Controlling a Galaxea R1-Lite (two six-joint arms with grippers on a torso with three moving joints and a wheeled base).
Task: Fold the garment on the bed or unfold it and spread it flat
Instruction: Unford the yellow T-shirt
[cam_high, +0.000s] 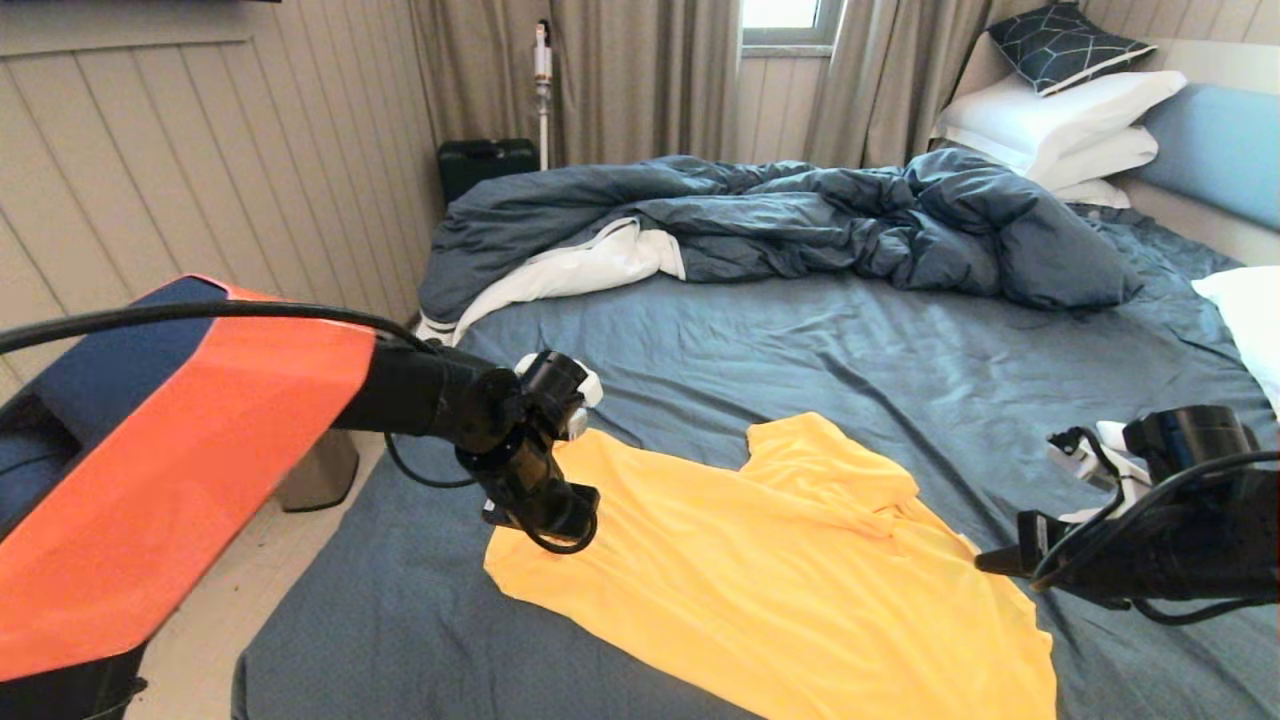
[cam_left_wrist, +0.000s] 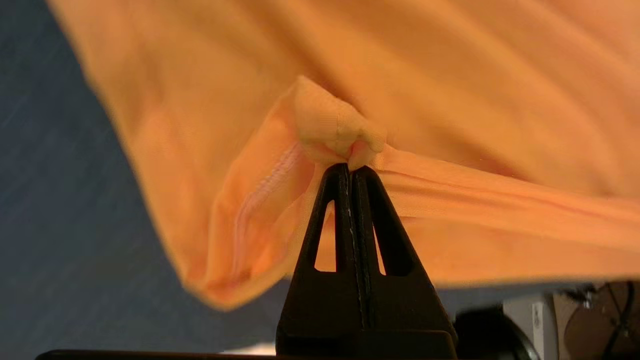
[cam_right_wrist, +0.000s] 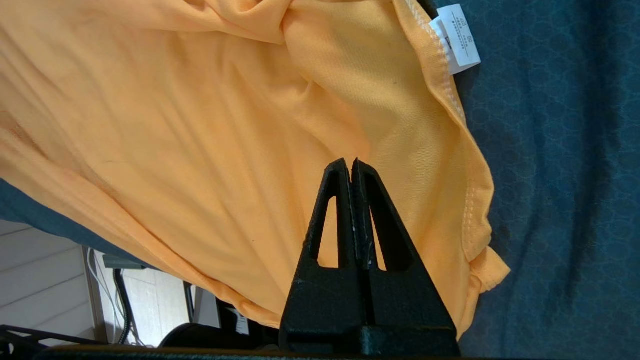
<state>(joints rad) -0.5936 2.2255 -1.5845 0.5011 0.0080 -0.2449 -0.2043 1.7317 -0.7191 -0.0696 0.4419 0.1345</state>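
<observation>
Item: thin plain yellow T-shirt (cam_high: 780, 570) on blue-grey-sheeted bed (cam_high: 800, 350), long axis 10-to-4 o'clock; left gripper (cam_left_wrist: 350, 167) pinching its 9 o'clock edge; right gripper (cam_right_wrist: 351, 167) at 3 o'clock, fingers pressed together, empty.

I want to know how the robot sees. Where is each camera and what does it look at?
Head view: high on the robot, looking down at the wide blue-sheeted bed; both arms show.
Left wrist view: behind the left gripper, shut on the bright yellow thin T-shirt.
Right wrist view: behind the right gripper, shut, above the shirt.
All three share the shirt.
</observation>
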